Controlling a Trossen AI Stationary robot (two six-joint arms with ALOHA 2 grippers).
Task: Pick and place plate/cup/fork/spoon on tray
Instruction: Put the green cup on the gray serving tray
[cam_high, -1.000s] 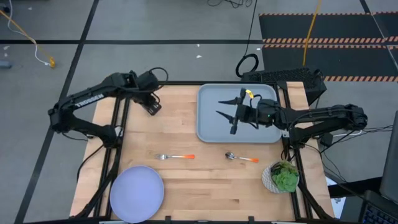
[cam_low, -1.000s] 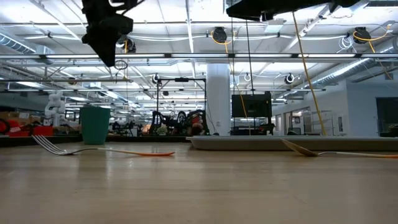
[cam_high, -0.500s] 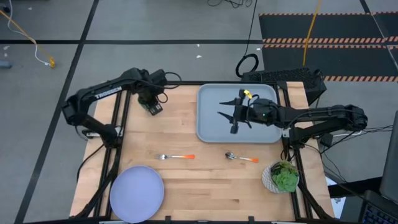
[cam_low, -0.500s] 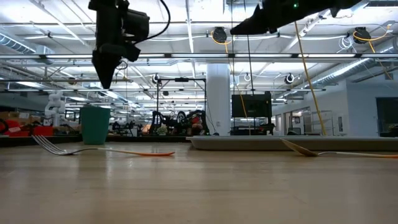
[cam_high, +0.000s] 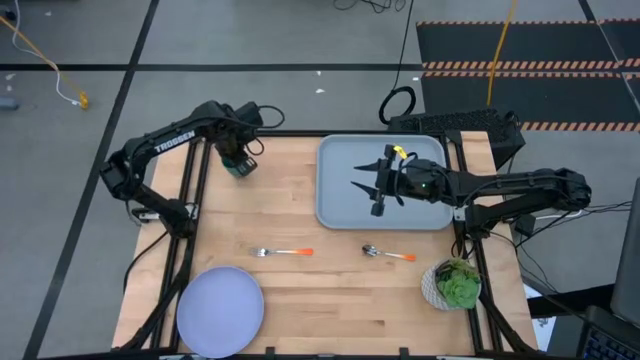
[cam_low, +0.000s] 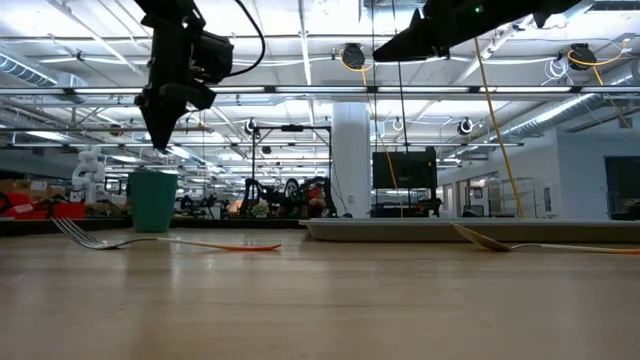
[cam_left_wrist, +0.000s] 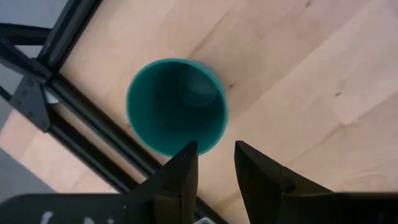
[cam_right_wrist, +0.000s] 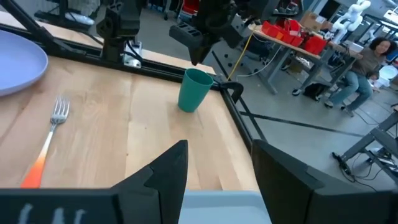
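Note:
The dark green cup (cam_left_wrist: 176, 106) stands upright on its base near the table's far left corner, also seen in the low view (cam_low: 153, 200). My left gripper (cam_left_wrist: 216, 158) hangs open just above it, pointing down, its fingertips over the cup's rim and clear of it (cam_low: 160, 135). My right gripper (cam_high: 355, 174) is open over the grey-blue tray (cam_high: 335, 205), holding nothing. The fork (cam_high: 285, 252) and the spoon (cam_high: 388, 254) lie flat mid-table. The lavender plate (cam_high: 220, 310) lies at the near left.
A white bowl of greens (cam_high: 455, 285) stands at the near right, close to the spoon. Black frame bars (cam_left_wrist: 68, 118) run along the table's left edge right beside the cup. Bare wood lies between the cup and the tray.
My left gripper has sunk toward the cup and tipped until it points straight down over it, its fingers staying apart. My right gripper's fingers have dipped a little over the tray. The cup, fork, spoon and plate have not moved.

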